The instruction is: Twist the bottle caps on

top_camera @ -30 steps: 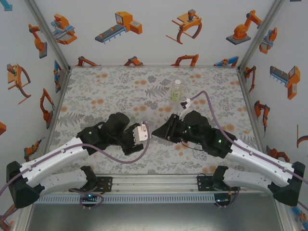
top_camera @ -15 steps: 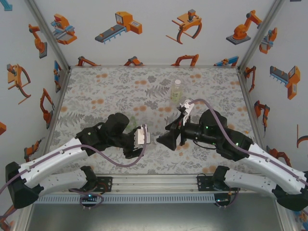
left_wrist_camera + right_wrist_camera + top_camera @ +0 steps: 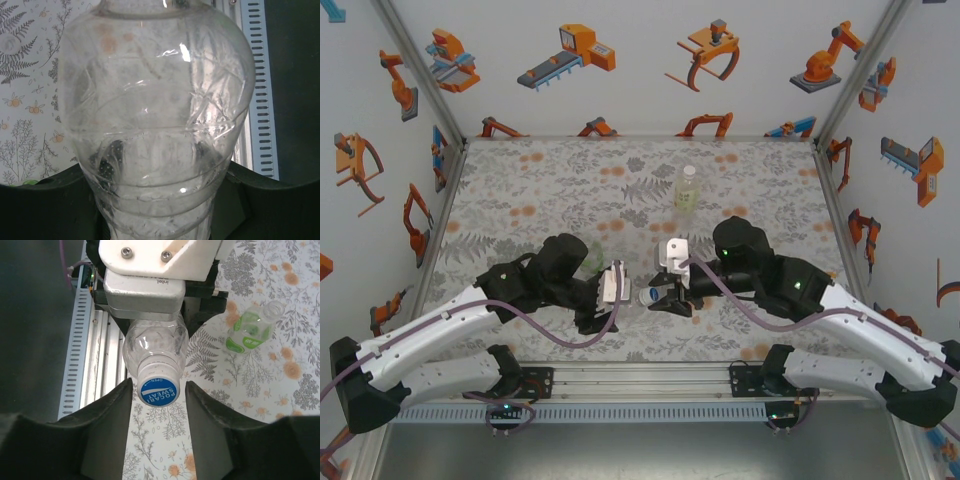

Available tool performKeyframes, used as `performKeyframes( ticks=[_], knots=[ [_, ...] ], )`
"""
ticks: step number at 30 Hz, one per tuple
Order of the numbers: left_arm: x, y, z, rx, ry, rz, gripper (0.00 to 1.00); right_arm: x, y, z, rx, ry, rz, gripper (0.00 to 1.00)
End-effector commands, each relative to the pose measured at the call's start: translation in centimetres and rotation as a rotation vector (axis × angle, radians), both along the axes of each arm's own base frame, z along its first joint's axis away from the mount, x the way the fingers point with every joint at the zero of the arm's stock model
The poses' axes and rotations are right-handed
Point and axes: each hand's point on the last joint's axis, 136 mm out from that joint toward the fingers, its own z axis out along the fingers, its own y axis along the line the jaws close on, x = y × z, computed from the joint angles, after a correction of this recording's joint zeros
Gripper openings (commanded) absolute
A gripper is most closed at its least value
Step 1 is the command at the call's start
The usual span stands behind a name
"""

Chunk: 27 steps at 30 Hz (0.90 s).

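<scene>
white at the rim and blue on its printed face, the cap [image 3: 159, 386] already sits on the neck of the colourless bottle [image 3: 155, 347]. the bottle hangs on its side in mid-air at the centre of the right wrist view, neck toward the lens. the left gripper [image 3: 623, 298] is clamped on the bottle's body, just left of centre overhead. from its own wrist, the crinkled body bulges up between the dark fingers [image 3: 45, 200].

the right gripper [image 3: 665, 298] has its fingers [image 3: 112, 415] spread narrowly either side of the cap, a thin gap on each side, so it is not pinching. below the cap the floral table [image 3: 165, 440] shows between them.

a second ago that gripper was pressed up by the bottle. half a second ago it had backed off to the right. now the wrist has rolled over and it is back at the cap. the left arm has hardly shifted.

the green-tinted bottle [image 3: 248, 332], neck open, is at the upper right of the right wrist view. the pale yellow bottle [image 3: 687, 188] stands where it stood, above centre overhead.
</scene>
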Motion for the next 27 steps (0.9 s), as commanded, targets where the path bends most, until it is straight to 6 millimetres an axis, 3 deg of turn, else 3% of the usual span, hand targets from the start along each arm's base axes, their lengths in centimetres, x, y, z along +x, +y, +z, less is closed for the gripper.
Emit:
performKeyframes(
  ticks=[1,7,12,19,23,27],
  knots=[
    [-0.7,-0.1,1.4,-0.032,-0.004,-0.037,0.00,-0.6,0.2,1.1,0.035,-0.040,0.057,0.39],
    [-0.6,0.0,1.1,-0.025,-0.006,-0.028,0.00,-0.5,0.5,1.2,0.046,-0.016,0.047,0.33],
    [-0.5,-0.1,0.8,-0.014,-0.006,-0.024,0.00,-0.1,0.8,1.1,0.044,0.066,0.001,0.01],
    [0.6,0.0,0.2,0.014,-0.044,0.019,0.00,3.9,1.4,-0.1,0.168,0.504,-0.355,0.00],
    [1.2,-0.1,-0.2,0.021,-0.062,0.037,0.00,7.2,-0.1,-2.4,0.266,0.804,-0.665,0.00],
    [2.1,0.0,-0.2,0.026,-0.100,0.076,0.00,8.8,-2.1,-4.6,0.301,1.028,-0.907,0.00]
  ],
)
